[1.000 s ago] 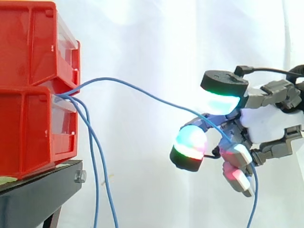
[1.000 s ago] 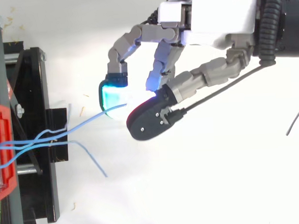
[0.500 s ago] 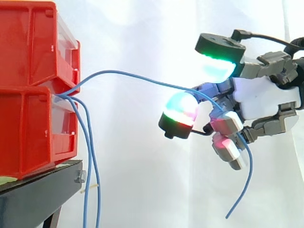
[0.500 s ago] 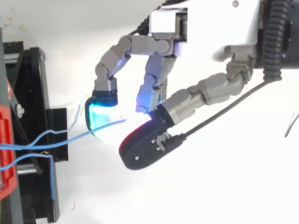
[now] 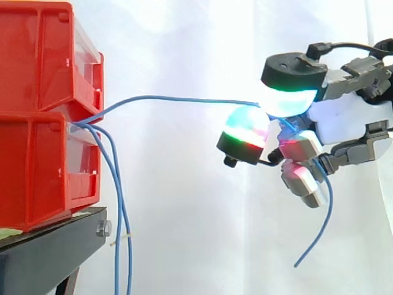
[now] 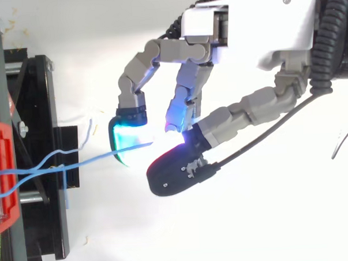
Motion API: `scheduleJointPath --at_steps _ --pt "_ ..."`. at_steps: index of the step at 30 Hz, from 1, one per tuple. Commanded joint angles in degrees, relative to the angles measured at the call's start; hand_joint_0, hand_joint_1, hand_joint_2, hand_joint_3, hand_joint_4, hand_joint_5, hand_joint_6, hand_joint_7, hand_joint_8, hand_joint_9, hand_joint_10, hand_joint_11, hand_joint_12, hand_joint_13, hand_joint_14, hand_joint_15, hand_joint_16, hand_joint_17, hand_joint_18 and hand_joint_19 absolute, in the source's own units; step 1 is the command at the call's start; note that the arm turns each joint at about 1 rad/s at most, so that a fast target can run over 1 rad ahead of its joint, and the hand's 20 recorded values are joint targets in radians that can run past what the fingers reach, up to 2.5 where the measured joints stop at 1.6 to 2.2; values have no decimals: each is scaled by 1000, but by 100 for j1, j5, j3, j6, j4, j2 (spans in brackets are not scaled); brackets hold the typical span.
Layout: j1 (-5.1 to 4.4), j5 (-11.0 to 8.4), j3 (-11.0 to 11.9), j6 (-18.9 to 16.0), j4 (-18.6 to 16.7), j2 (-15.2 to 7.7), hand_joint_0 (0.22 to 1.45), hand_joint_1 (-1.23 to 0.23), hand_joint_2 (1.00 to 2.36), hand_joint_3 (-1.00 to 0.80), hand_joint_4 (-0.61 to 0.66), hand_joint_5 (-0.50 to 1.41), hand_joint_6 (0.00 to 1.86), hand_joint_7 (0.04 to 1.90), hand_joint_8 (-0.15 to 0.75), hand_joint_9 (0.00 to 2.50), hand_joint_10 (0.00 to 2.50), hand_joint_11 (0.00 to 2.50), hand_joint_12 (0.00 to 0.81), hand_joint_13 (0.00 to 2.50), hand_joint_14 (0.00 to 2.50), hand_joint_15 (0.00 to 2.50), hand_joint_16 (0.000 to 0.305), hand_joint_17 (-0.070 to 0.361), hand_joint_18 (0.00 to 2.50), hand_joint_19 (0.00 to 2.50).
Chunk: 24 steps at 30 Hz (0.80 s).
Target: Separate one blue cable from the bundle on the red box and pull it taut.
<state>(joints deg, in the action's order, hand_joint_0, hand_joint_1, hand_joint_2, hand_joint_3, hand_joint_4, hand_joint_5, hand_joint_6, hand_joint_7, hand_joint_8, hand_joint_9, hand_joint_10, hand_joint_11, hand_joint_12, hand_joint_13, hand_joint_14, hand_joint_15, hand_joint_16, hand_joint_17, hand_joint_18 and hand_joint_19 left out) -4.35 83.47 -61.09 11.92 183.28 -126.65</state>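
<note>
Two red boxes (image 5: 43, 117) stand stacked on a black stand at the left. Blue cables come out between them. One blue cable (image 5: 184, 100) runs nearly level from the boxes to my hand (image 5: 344, 120), almost straight with a slight arch. My hand is shut on this cable, fingers and thumb curled round it, and the cable's free end (image 5: 316, 236) hangs below the hand. From above, the same cable (image 6: 88, 160) leads from the red box edge (image 6: 2, 172) to my glowing fingertips (image 6: 128, 141). Two other blue cables (image 5: 120, 246) hang down beside the stand.
The black stand (image 5: 49, 252) carries the boxes, with its frame (image 6: 42, 159) seen from above at the left. A white curtain lies behind everything. Open space lies between the boxes and my hand.
My hand has moved mainly up, staying about as far from the boxes. The held cable has gone from a sagging arc to a nearly straight line.
</note>
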Motion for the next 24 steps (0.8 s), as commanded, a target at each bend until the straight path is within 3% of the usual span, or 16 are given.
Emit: scheduleJointPath --at_steps 1,6,11,16,19,24 --pt "4 -6 0 3 23 18 616 -859 1016 -193 106 -73 938 796 308 1230 29 686 446 1050 22 571 59 133 1013 558" --pt "-5 -6 9 3 23 18 625 -862 1015 -203 107 -68 941 796 307 1247 29 682 443 1058 23 566 59 133 1025 563" --pt "-22 -6 9 3 23 27 500 -665 1004 -433 102 -64 912 805 305 1260 26 662 454 1057 21 565 61 138 1010 587" --pt "-40 -6 123 12 59 27 485 -567 1002 -459 82 -59 897 832 310 1278 28 642 459 1067 23 561 63 142 1016 590" --pt "-40 3 211 30 120 27 565 -669 1010 -342 76 -52 901 884 306 1304 27 668 444 1071 21 567 60 136 1020 589" --pt "-40 12 220 21 155 27 596 -803 1015 -212 95 -36 916 885 316 1351 27 685 448 1113 21 578 61 137 1079 569"
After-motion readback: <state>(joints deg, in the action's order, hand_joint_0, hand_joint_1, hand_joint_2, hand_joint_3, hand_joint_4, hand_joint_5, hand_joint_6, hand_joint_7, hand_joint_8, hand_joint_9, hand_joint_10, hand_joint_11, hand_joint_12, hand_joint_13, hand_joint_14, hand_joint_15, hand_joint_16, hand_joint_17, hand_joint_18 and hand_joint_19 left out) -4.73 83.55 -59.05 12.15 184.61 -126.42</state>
